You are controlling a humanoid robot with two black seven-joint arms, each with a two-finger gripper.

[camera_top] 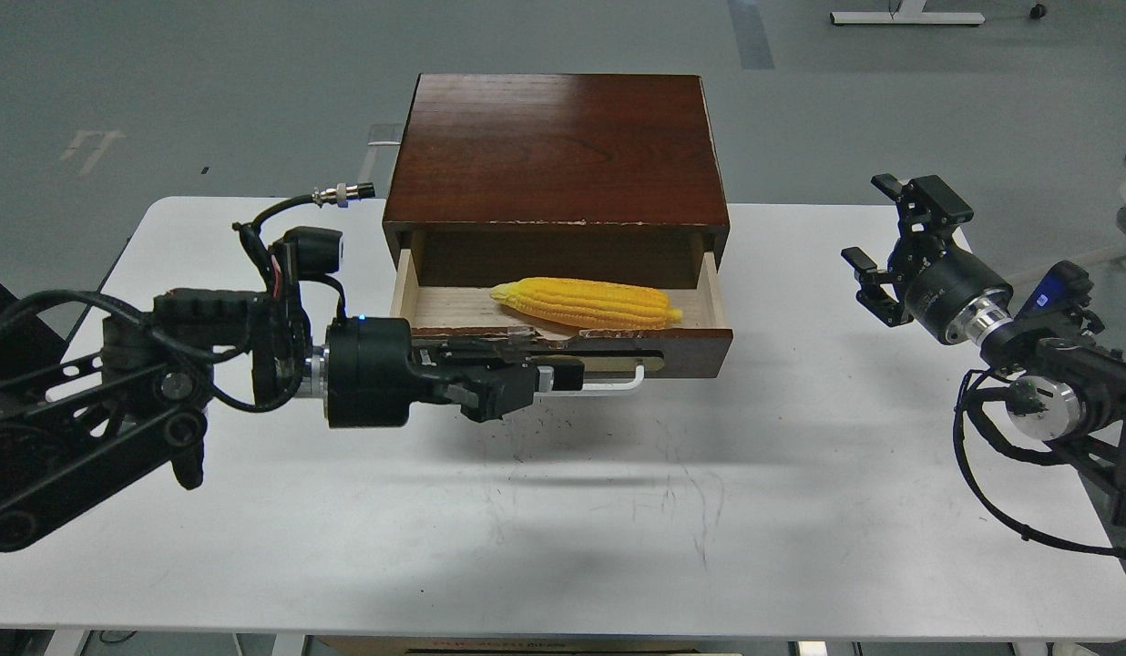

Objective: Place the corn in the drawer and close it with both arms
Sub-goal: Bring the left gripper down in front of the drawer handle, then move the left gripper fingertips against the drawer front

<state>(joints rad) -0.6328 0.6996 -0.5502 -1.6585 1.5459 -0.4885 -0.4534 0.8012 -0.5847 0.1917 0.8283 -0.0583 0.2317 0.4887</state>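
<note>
Yellow corn (586, 302) — dark brown drawer (618, 342)

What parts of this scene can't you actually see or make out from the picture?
- Left gripper: dark against the drawer front; whether it grips the handle is unclear.
- Handle's left part: hidden behind that gripper.
- Drawer's back: under the cabinet top.
- Both arms' bases: cut off by the frame edges.
- Corn: lower edge hidden by the drawer front.
</note>
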